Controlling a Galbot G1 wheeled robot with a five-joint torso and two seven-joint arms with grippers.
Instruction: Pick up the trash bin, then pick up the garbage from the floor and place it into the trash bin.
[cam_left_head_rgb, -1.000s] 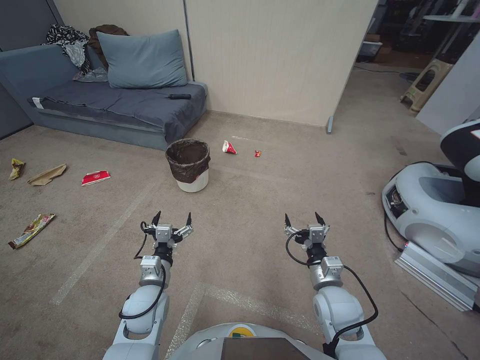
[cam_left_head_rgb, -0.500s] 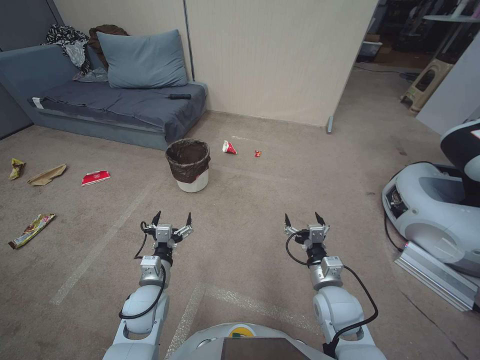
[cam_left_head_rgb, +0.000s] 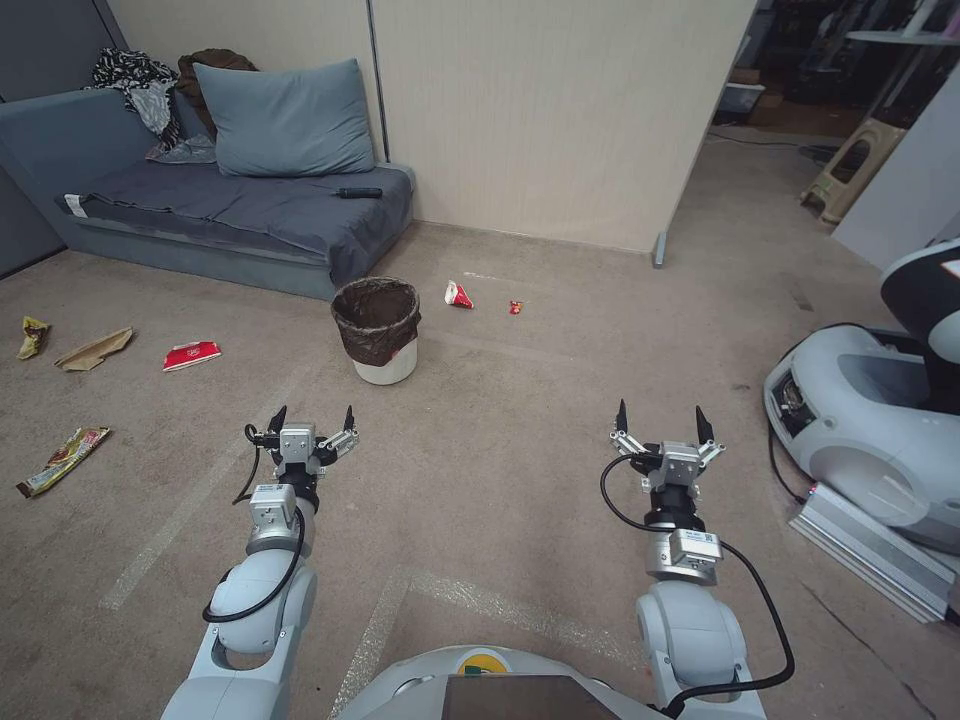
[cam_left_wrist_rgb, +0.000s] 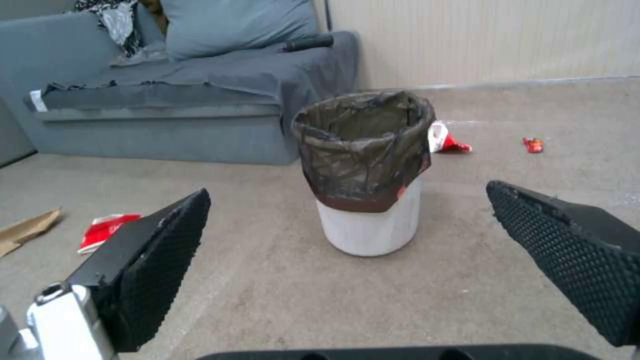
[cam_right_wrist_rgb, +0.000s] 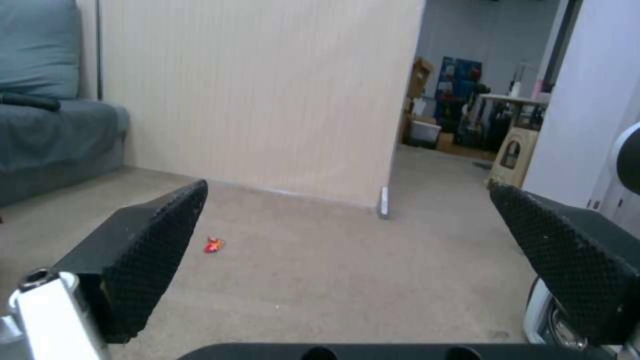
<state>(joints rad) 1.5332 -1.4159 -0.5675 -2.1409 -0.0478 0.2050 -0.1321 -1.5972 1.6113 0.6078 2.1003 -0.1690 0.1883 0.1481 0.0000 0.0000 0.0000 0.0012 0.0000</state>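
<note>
White trash bin (cam_left_head_rgb: 378, 330) beside grey sofa (cam_left_head_rgb: 215, 200), wrappers (cam_left_head_rgb: 190, 355) on carpet, left tool (cam_left_head_rgb: 312, 418) and right tool (cam_left_head_rgb: 660, 420) spread wide

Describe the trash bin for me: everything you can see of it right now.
The bin is small, round, white and looks plastic, lined with a dark brown bag folded over its rim and hanging crumpled partway down the wall. It stands upright on the carpet just before the sofa's corner. Nothing grips it; the open left claw is short of it.

grey sofa (cam_left_head_rgb: 215, 215) against wall | blue pillow (cam_left_head_rgb: 285, 120) on it (black remote (cam_left_head_rgb: 358, 193) near seat edge) | beige partition (cam_left_head_rgb: 550, 110) | tan stool (cam_left_head_rgb: 850, 165) beyond
</note>
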